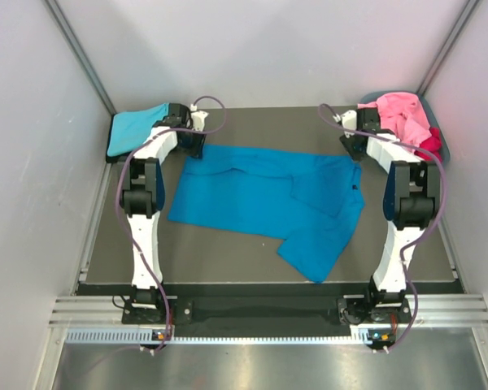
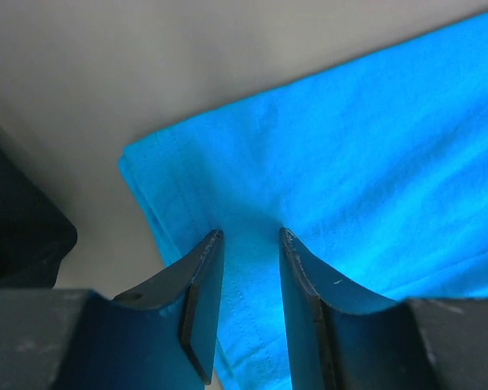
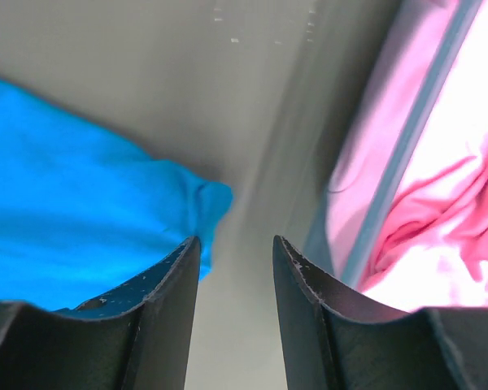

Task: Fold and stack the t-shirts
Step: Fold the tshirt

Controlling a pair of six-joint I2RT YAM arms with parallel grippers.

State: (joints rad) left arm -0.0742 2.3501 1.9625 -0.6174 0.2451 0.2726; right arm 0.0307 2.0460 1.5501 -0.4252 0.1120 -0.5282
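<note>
The bright medium blue short-sleeved cloth t-shirt [image 1: 260, 195] lies spread, partly folded over on itself, across the middle of the dark grey worktop [image 1: 228, 252]. The left claw [image 2: 250, 237] is at its far left corner, jaws apart with blue cloth showing between them; whether the tips touch the cloth I cannot tell. The right claw [image 3: 236, 241] is also apart, over bare worktop between the shirt's far right corner and the grey-blue oval tub [image 3: 407, 154]. The tub holds crumpled pink shirts [image 1: 400, 112] and a crimson shirt [image 1: 429, 145]. A lighter turquoise shirt [image 1: 134, 130] lies folded at the far left corner.
</note>
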